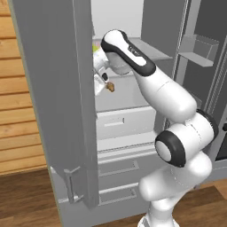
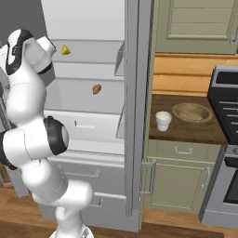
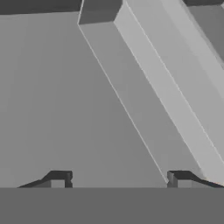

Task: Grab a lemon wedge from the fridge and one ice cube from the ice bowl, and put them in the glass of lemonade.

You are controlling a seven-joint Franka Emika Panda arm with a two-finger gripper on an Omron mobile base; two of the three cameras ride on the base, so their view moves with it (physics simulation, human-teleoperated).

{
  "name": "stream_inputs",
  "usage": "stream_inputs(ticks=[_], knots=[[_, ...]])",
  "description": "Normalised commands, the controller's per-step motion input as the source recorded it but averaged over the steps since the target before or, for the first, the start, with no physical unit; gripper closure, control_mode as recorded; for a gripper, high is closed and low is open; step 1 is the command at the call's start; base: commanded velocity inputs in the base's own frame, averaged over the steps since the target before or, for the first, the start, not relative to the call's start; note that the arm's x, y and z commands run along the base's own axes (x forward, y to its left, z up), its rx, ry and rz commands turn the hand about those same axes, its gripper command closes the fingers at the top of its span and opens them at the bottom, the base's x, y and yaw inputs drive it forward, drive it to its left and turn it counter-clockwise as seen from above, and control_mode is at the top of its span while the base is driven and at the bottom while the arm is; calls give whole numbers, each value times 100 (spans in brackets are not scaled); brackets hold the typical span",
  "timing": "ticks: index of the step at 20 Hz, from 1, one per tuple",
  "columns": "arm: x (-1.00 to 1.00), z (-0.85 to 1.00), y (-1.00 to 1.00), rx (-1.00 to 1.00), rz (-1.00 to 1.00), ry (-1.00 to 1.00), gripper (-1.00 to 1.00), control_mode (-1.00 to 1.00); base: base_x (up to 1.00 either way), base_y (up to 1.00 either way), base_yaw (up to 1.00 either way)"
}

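Gripper [image 3: 118,178] spread wide, empty, at smooth grey metallic fridge [image 2: 137,116] door, away from bright yellow lemon wedge [image 2: 65,49].

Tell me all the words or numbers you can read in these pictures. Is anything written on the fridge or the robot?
Only a small label on the robot arm: there are no other words, numbers or signs to read.
The fridge has plain grey doors and shelves.
The robot arm is plain white and dark, with a small label on its dark band.
The glass of lemonade, the ice bowl and the cabinets are blank.
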Motion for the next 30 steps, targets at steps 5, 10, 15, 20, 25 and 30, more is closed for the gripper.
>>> stream_inputs(ticks=[5,10,15,20,25,30], knots=[[-37,1,100,0,-4,-1,-100,-100,0,0,0],[0,20,84,-4,-15,0,-100,-100,0,0,0],[-32,20,-15,-10,-1,-1,-100,-100,0,0,0],[-78,8,-89,-11,-1,-16,-100,-100,0,0,0],[-61,6,-100,-17,-1,-11,-100,-100,0,0,0],[-58,8,-100,-25,-3,-13,-100,-100,0,0,0]])
